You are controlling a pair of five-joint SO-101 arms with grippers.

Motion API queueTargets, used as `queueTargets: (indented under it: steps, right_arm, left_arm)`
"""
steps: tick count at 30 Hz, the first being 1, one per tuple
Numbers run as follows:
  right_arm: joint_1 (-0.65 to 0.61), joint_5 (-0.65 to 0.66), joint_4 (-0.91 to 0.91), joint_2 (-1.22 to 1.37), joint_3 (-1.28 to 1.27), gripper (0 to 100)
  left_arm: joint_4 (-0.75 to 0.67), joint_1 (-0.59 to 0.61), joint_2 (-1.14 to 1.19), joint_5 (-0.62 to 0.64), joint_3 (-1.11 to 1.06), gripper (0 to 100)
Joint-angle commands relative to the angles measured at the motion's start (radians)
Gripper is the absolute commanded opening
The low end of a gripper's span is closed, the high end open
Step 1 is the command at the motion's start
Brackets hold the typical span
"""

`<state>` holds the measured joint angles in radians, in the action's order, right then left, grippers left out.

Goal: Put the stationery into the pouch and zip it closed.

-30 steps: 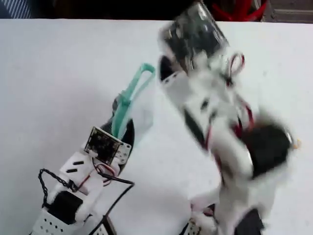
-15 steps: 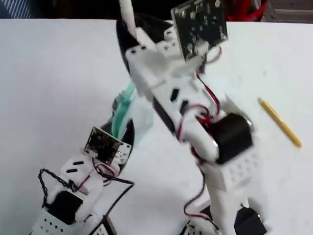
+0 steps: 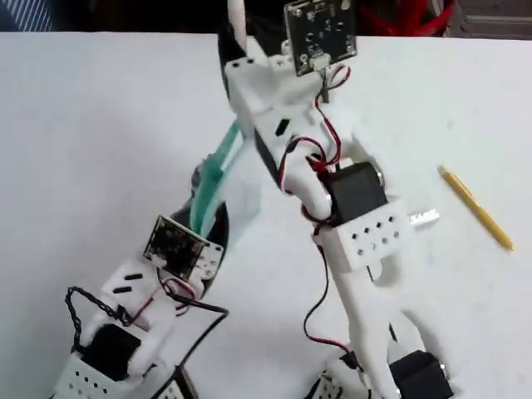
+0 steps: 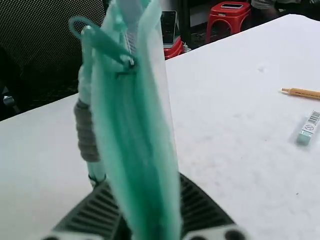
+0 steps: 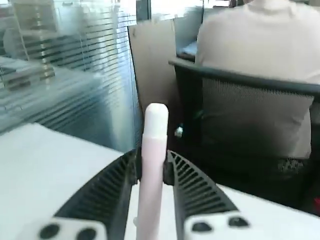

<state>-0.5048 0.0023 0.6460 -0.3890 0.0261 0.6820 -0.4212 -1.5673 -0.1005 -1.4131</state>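
two grippers are loaded; left gripper [image 4: 150,210] clamps the teal pouch [image 4: 135,125] upright near 8 o'clock, probably presenting its opening; right gripper [image 5: 150,165] pinches a pink pen [image 5: 154,125] vertically at 12 o'clock, seemingly for insertion; yellow pencil [image 3: 475,206] lies at 3 o'clock

The pouch [image 4: 137,150] is glossy translucent plastic; pen [image 5: 155,130] smooth, table [image 3: 100,125] matt.

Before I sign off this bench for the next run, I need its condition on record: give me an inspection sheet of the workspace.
Surface: white table, no spills seen.
Job's things: green pouch upright in the left pincer; pale pen upright in the right pincer; yellow pencil and eraser lying apart on the table.
Clutter: nothing seen.
Pincers: each shut on its load.
Cables: red wires along the right arm; black cable looped at the left arm.
Surroundings: red stool, mesh chair.
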Motion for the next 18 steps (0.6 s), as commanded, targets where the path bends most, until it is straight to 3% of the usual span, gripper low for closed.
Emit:
queueTargets:
  steps: [1,5,11,18]
  right_arm:
    - [-0.012,-0.012,-0.001,-0.096,-0.094,1.8]
    - [-0.071,-0.011,0.027,-0.268,-0.224,1.7]
    - [-0.107,-0.014,0.001,-0.386,-0.331,1.7]
    - [0.03,-0.236,-0.001,-0.384,-0.394,1.7]
  left_arm:
    - [-0.002,-0.007,-0.008,-0.015,0.005,3]
    - [-0.002,-0.007,-0.008,-0.015,0.005,4]
    - [0.006,-0.007,-0.008,-0.008,0.003,14]
    - [0.006,-0.007,-0.008,-0.008,0.003,11]
